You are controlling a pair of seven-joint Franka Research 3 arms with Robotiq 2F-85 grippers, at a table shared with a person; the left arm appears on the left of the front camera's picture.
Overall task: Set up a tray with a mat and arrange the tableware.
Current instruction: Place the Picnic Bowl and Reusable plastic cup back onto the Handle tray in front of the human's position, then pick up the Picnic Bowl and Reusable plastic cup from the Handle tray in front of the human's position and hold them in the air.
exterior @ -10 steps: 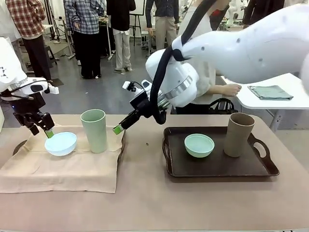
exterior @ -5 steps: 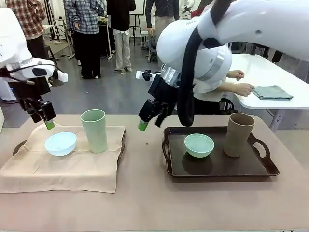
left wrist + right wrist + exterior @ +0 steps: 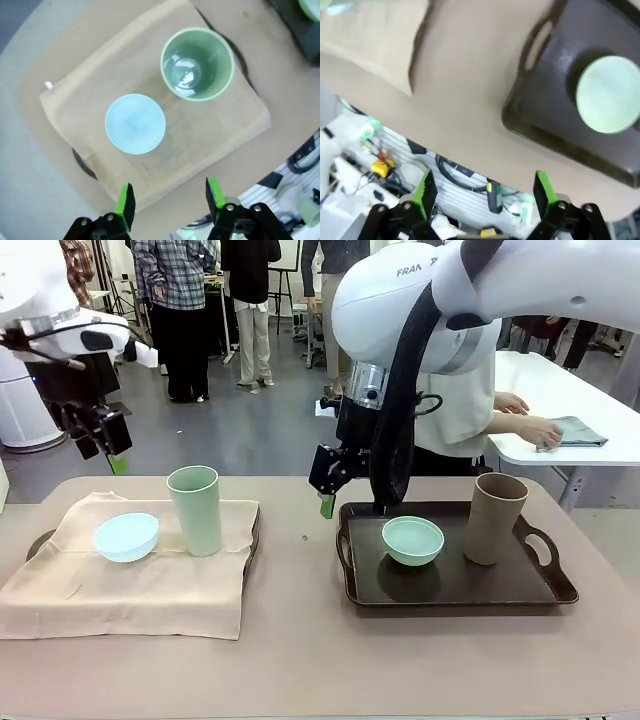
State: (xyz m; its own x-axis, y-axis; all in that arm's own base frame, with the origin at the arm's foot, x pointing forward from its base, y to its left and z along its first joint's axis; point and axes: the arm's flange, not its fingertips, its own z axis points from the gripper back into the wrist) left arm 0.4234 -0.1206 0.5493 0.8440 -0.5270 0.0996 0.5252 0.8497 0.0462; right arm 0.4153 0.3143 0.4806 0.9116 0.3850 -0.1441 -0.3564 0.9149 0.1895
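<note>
**Over the matted tray, both end effectors pulled away empty**

On the left side of the surface, the left end effector had risen from the far rim of the pale blue bowl, where it sat a second before, to a spot well above and behind it. Its wrist view looked straight down on the bowl from that height. The green fingers stood apart with nothing between them, so the bowl had been let go. The bowl rested upright on the beige mat just beside the light green cup, and neither had shifted during the lift.

The right end effector had left the mat's right edge, near the green cup, and swung across to hang just off the left rim of the bare dark tray. Its fingers were also spread and empty. That tray carried the mint green bowl and the tan cup, well apart from each other and untouched.

Taken together, the left setting looked finished: the mat draped over its tray, with bowl and cup placed on it. The right arm's move suggested attention was turning to the second tray, which had tableware but no mat under it.
</note>
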